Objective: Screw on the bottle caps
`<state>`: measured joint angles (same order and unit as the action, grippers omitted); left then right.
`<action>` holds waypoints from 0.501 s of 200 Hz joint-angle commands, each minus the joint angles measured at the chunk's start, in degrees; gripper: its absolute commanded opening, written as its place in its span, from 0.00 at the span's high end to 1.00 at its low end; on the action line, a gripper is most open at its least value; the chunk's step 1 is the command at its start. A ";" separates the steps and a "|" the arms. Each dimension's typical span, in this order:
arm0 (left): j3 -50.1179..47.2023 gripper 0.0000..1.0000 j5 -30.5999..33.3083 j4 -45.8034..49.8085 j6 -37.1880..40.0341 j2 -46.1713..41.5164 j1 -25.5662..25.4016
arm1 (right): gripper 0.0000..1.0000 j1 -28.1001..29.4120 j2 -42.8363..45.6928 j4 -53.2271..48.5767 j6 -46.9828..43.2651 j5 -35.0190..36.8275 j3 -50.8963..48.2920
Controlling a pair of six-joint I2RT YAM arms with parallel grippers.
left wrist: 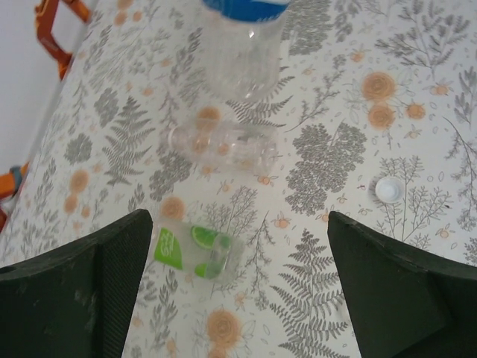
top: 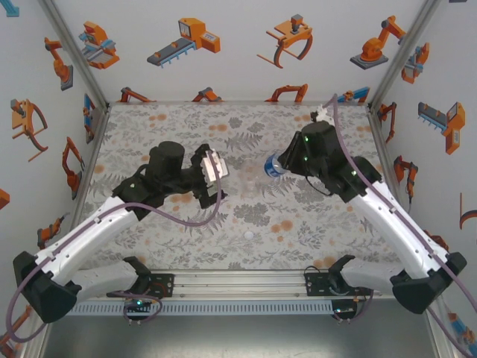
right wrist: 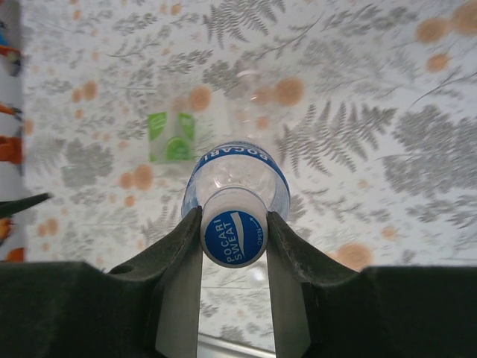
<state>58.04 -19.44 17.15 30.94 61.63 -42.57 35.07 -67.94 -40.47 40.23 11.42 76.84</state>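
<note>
From above, we see the left gripper (top: 215, 176) at about 9 o'clock of the floral mat (top: 246, 127), and the right gripper (top: 277, 168) just past centre at 2 o'clock, with the blue-label bottle (top: 273, 165) at its tip. One white cap (top: 248, 234) lies loose on the mat at 6 o'clock, well apart from both grippers. In the left wrist view, that arm's two dark fingers (left wrist: 82, 291) stand wide apart at 7 and 5 o'clock with nothing between them, so the left gripper is released. The blue-label bottle hangs in at 12 o'clock, the clear bottle (left wrist: 223, 145) lies on its side just above centre, the green bottle (left wrist: 195, 250) lies flat at 7 o'clock, and the white cap sits alone at 3 o'clock. In the right wrist view we look straight down the blue-label bottle, just below centre: the right fingers (right wrist: 179, 268) are clenched from both sides on its blue cap (right wrist: 233, 239), which already sits on the neck. The green bottle shows at 10 o'clock and the clear one at 12. The held bottle's base is off the mat. We judge the step in hand is carrying this capped bottle away to set it down; the next move likely calls for the right gripper to set the bottle down on the mat and let go while the free left goes to the other bottles.
</note>
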 commanded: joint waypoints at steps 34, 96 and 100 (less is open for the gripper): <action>0.56 0.01 6.49 2.68 -13.48 -4.58 6.86 | 0.88 -5.63 -14.63 0.59 -21.23 -0.27 9.75; -3.13 0.01 6.74 3.60 -15.78 -5.57 11.00 | 0.90 -11.87 -30.25 6.42 -26.58 -3.08 18.20; -3.54 0.01 6.51 3.23 -15.93 -5.49 11.25 | 0.90 -12.09 -31.27 6.33 -26.52 -3.54 18.83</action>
<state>57.49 -13.45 21.45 17.80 57.10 -32.49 24.73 -95.57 -36.86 16.86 10.00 91.18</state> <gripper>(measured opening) 0.997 0.348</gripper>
